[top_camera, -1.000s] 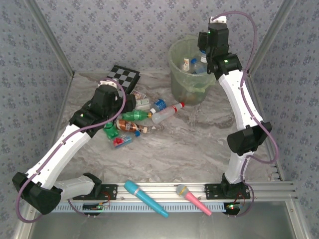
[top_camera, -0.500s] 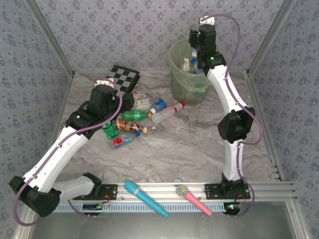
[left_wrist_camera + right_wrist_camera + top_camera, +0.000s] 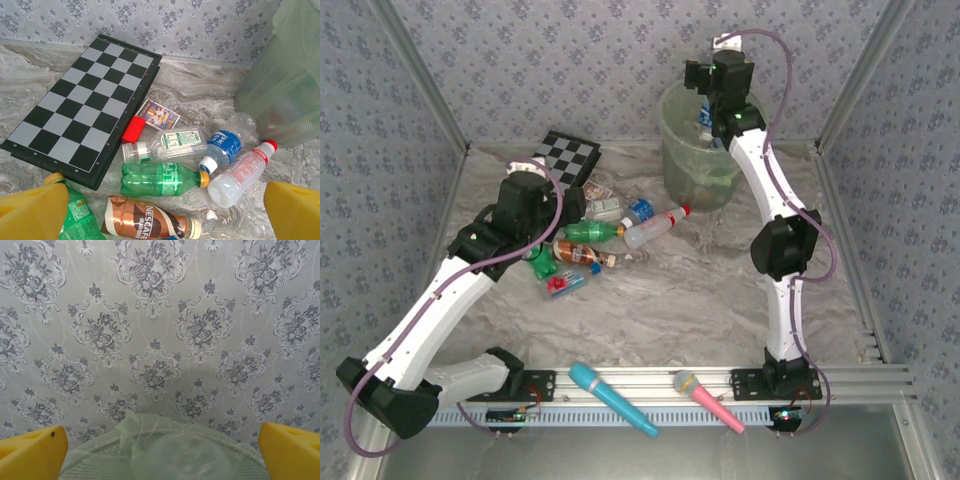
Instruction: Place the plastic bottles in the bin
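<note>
Left pincer (image 3: 165, 212), spread empty, is nearer: the green-tinted plastic bottle (image 3: 160, 178) lies just ahead, long axis running finger to finger.

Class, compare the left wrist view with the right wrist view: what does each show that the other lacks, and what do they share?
Left wrist, not right: chessboard, red block and plastic bottles lying on the table. Right wrist, not left: the rim of the bin and its liner from above. Shared: the bin, the patterned wall, and yellow fingers spread wide; left gripper and right gripper are open.
</note>
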Available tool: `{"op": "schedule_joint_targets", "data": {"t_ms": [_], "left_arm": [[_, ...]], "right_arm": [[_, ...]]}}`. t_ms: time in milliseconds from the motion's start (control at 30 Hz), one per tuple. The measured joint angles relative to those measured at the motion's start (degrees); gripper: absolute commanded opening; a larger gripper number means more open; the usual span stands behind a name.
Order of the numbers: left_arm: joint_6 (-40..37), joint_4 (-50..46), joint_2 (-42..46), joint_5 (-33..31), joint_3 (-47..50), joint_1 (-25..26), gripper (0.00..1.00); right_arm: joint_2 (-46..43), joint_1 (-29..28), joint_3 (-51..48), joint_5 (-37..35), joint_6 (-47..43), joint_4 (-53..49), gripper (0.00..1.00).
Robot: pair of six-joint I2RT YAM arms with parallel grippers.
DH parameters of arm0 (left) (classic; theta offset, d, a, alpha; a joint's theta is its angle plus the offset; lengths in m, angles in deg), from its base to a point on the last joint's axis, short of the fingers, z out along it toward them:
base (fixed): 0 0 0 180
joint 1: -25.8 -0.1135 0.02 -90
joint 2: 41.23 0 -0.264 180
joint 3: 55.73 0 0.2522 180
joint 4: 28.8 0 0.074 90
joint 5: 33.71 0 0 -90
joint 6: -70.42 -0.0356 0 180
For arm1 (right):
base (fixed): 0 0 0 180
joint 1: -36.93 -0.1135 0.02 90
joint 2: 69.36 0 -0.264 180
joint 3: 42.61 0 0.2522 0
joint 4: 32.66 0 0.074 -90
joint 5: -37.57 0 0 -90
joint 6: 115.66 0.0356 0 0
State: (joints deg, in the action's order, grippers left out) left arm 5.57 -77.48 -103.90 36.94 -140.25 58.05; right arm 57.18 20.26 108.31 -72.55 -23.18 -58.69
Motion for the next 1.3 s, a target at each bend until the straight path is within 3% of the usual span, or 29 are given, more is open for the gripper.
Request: {"op": "schedule_joint_targets", "data": {"t_ms": [800, 1033, 1300], "left_arm": [[-1.53, -1.81, 1.88, 2.89, 1.7, -0.37, 1.0], [-1.27, -2.62, 2.54, 3.93, 3.61, -0.37, 1.0], [2.43, -4.61, -0.55, 4.55, 4.59, -0.37, 0.96]], "right_arm": [[-9.55, -5.92, -4.63, -5.46, -2.08, -8.39, 1.0], [-13.9, -7.61, -10.69, -6.05, -1.66, -10.93, 1.0], [-24.57, -7.41, -22.23, -2.93, 1.22, -12.04, 1.0]]}}
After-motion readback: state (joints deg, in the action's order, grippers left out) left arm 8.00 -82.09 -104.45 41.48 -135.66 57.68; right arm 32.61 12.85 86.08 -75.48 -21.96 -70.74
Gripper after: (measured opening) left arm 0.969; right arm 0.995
